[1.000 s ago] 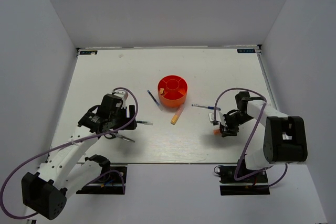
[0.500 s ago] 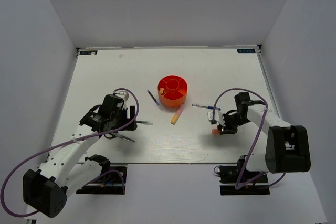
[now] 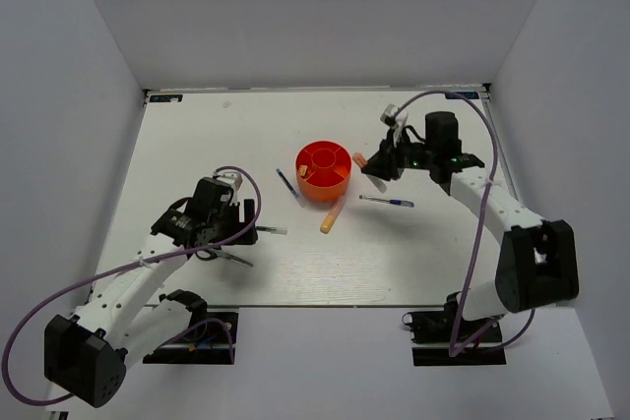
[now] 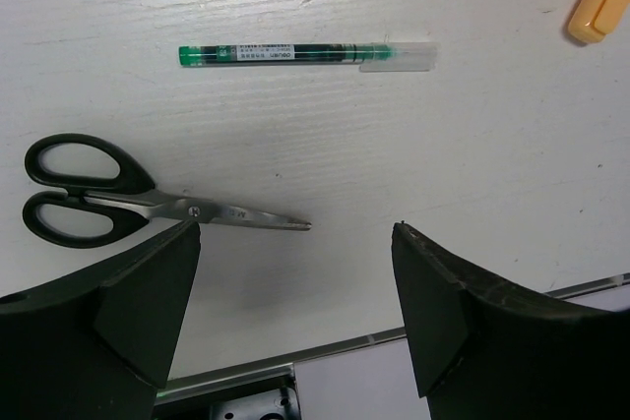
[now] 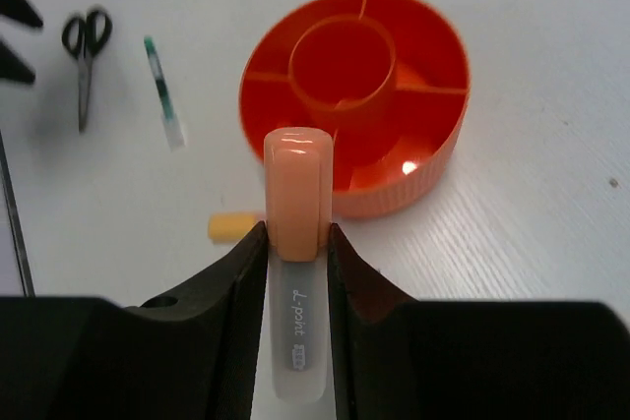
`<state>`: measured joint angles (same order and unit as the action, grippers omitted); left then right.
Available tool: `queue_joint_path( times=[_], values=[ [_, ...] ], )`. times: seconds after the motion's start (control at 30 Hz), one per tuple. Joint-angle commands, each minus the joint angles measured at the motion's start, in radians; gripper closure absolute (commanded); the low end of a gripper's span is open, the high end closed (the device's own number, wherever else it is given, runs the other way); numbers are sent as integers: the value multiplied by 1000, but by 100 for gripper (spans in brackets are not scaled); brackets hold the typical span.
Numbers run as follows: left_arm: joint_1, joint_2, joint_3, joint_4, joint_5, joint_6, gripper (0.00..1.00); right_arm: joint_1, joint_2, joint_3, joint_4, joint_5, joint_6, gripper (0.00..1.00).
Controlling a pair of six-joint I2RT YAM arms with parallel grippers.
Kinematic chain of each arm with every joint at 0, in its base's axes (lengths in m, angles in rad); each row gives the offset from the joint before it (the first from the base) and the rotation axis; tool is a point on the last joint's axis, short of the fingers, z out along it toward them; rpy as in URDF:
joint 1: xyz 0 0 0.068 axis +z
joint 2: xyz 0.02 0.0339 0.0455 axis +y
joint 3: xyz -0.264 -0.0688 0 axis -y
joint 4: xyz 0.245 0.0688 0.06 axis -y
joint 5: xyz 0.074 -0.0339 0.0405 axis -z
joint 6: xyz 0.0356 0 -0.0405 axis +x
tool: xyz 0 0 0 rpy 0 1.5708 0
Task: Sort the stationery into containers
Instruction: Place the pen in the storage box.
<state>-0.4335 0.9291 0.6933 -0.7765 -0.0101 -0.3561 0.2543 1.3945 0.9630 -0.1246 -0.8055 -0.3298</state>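
White table [image 3: 197, 145], right claw [image 5: 295, 239] tight around orange marker [image 5: 295, 184] beside tub [image 5: 418, 176] (left claw [image 4: 293, 235] wide)

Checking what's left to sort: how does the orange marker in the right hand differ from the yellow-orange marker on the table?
The orange marker is clamped in the right hand beside the tub; the yellow-orange marker lies loose on the table. The orange marker is pale with a salmon cap; the yellow-orange marker looks yellower. Both are outside the tub.
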Motion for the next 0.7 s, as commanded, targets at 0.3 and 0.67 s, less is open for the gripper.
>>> queue_joint_path(
  times=[0.3,0.67],
  values=[
    [7,33,-17,32,24,16,11,37,325,89,1008,161,964,100],
    [13,56,-12,33,24,19,11,42,526,183,1163,94,1013,100]
  ],
)
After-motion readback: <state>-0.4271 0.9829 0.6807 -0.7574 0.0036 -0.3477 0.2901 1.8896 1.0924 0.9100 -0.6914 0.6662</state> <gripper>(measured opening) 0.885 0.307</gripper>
